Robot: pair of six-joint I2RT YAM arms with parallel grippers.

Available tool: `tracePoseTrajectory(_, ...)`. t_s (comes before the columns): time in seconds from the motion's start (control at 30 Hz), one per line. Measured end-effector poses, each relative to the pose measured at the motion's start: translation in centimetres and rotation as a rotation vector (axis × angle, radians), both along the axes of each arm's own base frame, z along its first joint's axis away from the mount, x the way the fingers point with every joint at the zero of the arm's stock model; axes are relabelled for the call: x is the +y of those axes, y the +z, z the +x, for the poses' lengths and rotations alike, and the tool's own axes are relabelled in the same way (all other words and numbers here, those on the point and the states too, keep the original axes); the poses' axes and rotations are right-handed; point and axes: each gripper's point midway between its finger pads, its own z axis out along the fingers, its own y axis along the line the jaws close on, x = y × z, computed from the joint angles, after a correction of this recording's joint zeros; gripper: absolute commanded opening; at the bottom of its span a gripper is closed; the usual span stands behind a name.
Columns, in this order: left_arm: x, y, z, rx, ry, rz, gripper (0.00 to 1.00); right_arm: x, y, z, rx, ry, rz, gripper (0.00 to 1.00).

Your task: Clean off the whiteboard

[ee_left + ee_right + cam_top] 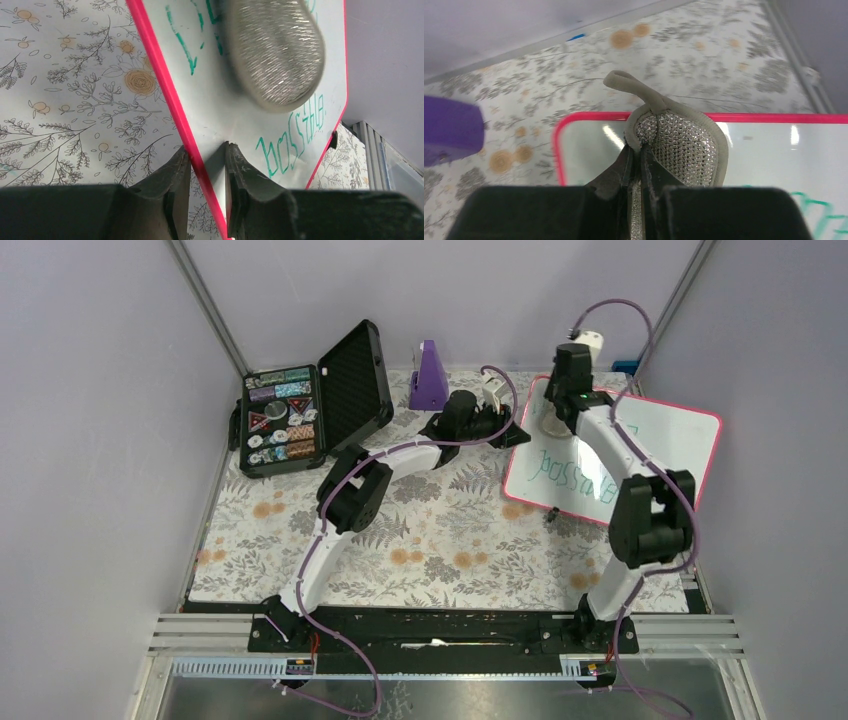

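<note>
Left wrist view: the left gripper [207, 152] is pinched shut on the pink-red frame of the one whiteboard [220, 110], its edge between the fingers, green handwriting beyond them. Farther along the whiteboard's face sits the single grey mesh sponge [275, 55], clamped tight in the right gripper [640, 150]. Left of the whiteboard lie one purple wedge [429, 377] and one open black case [310, 405].

We log whiteboard [672, 438] white, pink-red frame, green writing | sponge [275, 55] silver-grey mesh | desk [440, 540] grey-orange floral
</note>
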Motion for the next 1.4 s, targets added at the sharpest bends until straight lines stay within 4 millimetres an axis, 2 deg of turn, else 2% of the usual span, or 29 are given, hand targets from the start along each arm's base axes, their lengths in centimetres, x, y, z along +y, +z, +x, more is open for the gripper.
tracePoseTrajectory(0.1, 0.0, 0.0, 0.1, 0.003, 0.012, -0.001, 0.0, 3.9, -0.7, 1.9, 0.012, 0.094, 0.006, 0.0)
tracePoseTrajectory(0.2, -0.1, 0.0, 0.1, 0.004, 0.015, 0.001, 0.0, 7.7, -1.3, 2.3, 0.02, 0.198, 0.038, 0.0)
tracePoseTrajectory(0.3, 0.0, -0.2, 0.1, 0.004, 0.016, 0.006, 0.0, 8.2, -1.3, 2.2, 0.018, 0.208, 0.045, 0.0)
tracePoseTrajectory(0.43, -0.1, 0.0, 0.0, -0.008, 0.014, 0.005, 0.0, 7.3, -0.9, 1.8, -0.011, 0.194, 0.095, 0.0)
tracePoseTrajectory(0.53, -0.2, 0.3, -0.1, -0.026, 0.008, 0.007, 0.0, 5.8, -0.3, 1.0, -0.04, 0.176, 0.151, 0.0)
tracePoseTrajectory(0.73, -0.3, 0.4, -0.2, -0.042, 0.004, 0.009, 0.0, -1.3, -0.2, -2.5, -0.055, 0.004, 0.157, 0.0)
tracePoseTrajectory(0.83, -0.3, 0.4, -0.2, -0.049, 0.002, 0.011, 0.0, -3.8, -0.3, -4.2, -0.058, -0.078, 0.113, 0.0)
tracePoseTrajectory(0.97, -0.3, 0.4, -0.2, -0.052, 0.001, 0.014, 0.0, -4.2, -0.4, -4.5, -0.054, -0.084, 0.085, 0.0)
tracePoseTrajectory(1.1, -0.1, 0.2, -0.1, -0.045, 0.009, 0.019, 0.0, -2.2, -1.1, -3.0, -0.018, -0.044, 0.047, 0.0)
tracePoseTrajectory(1.2, -0.1, 0.1, 0.0, -0.041, 0.014, 0.022, 0.0, 2.1, -1.5, -1.3, 0.0, 0.053, 0.037, 0.0)
tracePoseTrajectory(1.23, -0.1, 0.1, 0.0, -0.041, 0.015, 0.022, 0.0, 4.2, -1.7, -1.0, 0.003, 0.108, 0.053, 0.0)
tracePoseTrajectory(1.3, -0.1, 0.1, 0.0, -0.04, 0.014, 0.024, 0.0, 7.0, -2.1, -1.0, 0.012, 0.189, 0.09, 0.0)
tracePoseTrajectory(1.33, 0.0, -0.1, -0.1, -0.037, 0.013, 0.028, 0.0, 8.1, -2.2, -1.1, 0.014, 0.221, 0.108, 0.0)
tracePoseTrajectory(1.4, 0.0, -0.3, -0.1, -0.038, 0.012, 0.032, 0.0, 8.7, -2.2, -1.2, 0.016, 0.241, 0.127, 0.0)
